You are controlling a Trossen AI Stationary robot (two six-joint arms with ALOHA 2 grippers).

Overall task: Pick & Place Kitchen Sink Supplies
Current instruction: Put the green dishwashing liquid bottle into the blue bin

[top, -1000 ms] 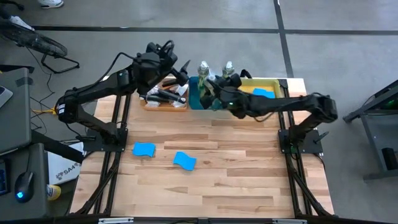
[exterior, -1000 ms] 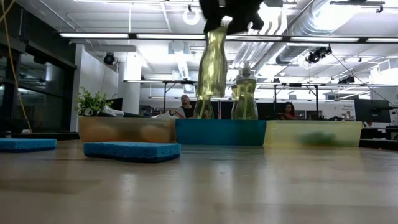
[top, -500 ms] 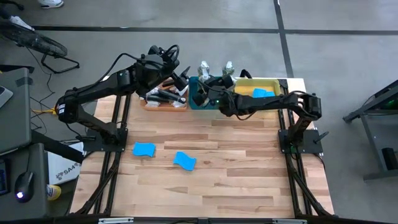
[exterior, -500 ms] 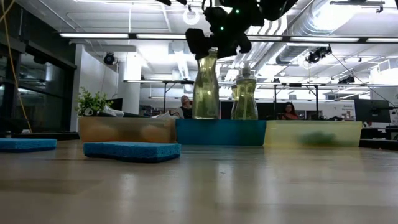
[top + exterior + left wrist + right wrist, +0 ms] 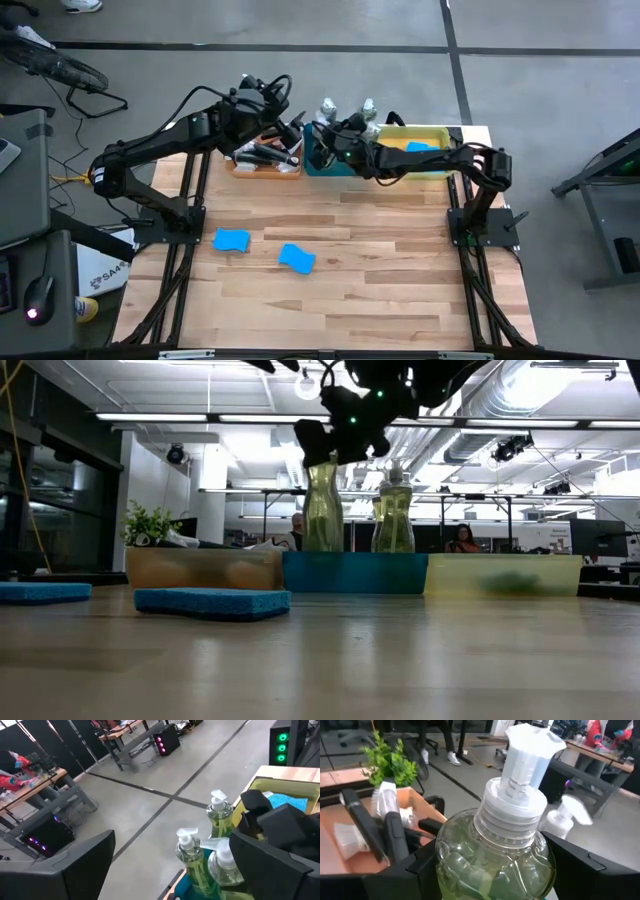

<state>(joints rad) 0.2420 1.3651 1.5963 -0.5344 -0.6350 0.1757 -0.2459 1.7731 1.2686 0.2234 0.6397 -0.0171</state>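
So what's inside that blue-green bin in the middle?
Clear bottles of yellow-green liquid stand in the teal bin: one with the right claw around it, another beside it. The left wrist view shows three. The bin's wall hides their bases.

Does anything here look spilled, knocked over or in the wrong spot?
Nothing is spilled or toppled. Two blue sponges lie loose on the table, away from the bins. The right gripper holds a bottle upright in the teal bin.

Open lab or workshop: exposed ceiling ducts, workbenches, concrete floor.
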